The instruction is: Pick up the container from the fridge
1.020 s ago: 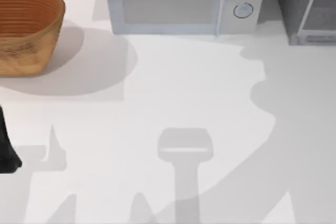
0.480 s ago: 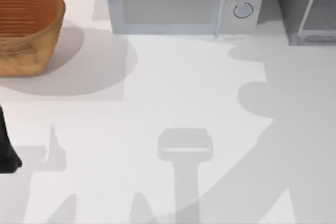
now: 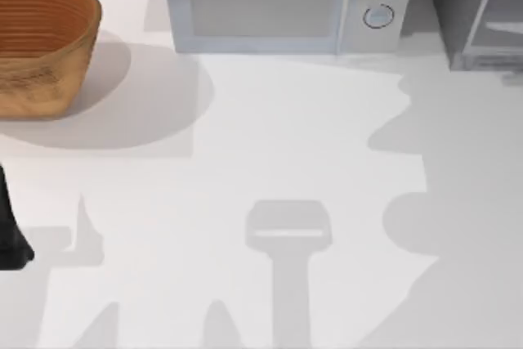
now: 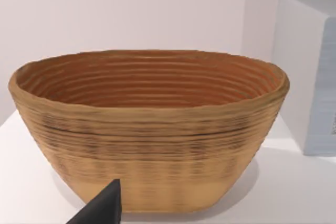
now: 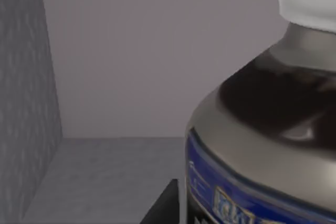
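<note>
Up close, dark grey speckled box-shaped fridge [image 5: 29,103] interior; grey-bodied, blue-labelled, white-capped container [image 5: 273,145] stands upright on its floor, cap upward. My right gripper's dark fingertip [image 5: 165,205] beside it; can't tell jaw opening or hold.

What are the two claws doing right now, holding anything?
Left gripper: beside the basket, cannot be told.
Right gripper: inside the fridge by the container, cannot be told.
</note>
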Motion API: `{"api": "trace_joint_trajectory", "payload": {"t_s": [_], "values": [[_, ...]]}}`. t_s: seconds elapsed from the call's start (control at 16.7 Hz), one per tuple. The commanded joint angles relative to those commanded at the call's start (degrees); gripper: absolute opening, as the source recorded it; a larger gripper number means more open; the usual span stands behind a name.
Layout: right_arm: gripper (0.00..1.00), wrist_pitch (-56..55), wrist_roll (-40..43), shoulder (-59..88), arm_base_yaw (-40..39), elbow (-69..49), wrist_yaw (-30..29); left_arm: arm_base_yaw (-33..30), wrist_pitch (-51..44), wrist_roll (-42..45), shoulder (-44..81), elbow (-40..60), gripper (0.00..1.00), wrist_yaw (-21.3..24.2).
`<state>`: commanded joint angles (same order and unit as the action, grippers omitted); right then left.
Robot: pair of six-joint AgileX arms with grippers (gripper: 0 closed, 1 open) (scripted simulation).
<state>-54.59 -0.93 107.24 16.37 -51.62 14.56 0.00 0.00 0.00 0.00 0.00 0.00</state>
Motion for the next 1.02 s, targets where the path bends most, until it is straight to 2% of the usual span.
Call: {"api": "trace_joint_trajectory", "payload": {"t_s": [0.18, 0.66, 1.02], "values": [[0.0, -1.89, 0.05, -3.24, 0.75, 4.36, 0.74, 0.0, 0.0, 0.0, 0.0, 0.0, 1.0, 0.0], [0.0, -0.08, 0.12, -6.15, -0.14, 5.92, 0.22, 0.0, 0.0, 0.0, 0.0, 0.0, 1.0, 0.0], [0.0, 11.06, 0.63, -27.35, -3.44, 15.16, -3.07, 0.0, 0.0, 0.0, 0.0, 0.0, 1.0, 0.0]]}}
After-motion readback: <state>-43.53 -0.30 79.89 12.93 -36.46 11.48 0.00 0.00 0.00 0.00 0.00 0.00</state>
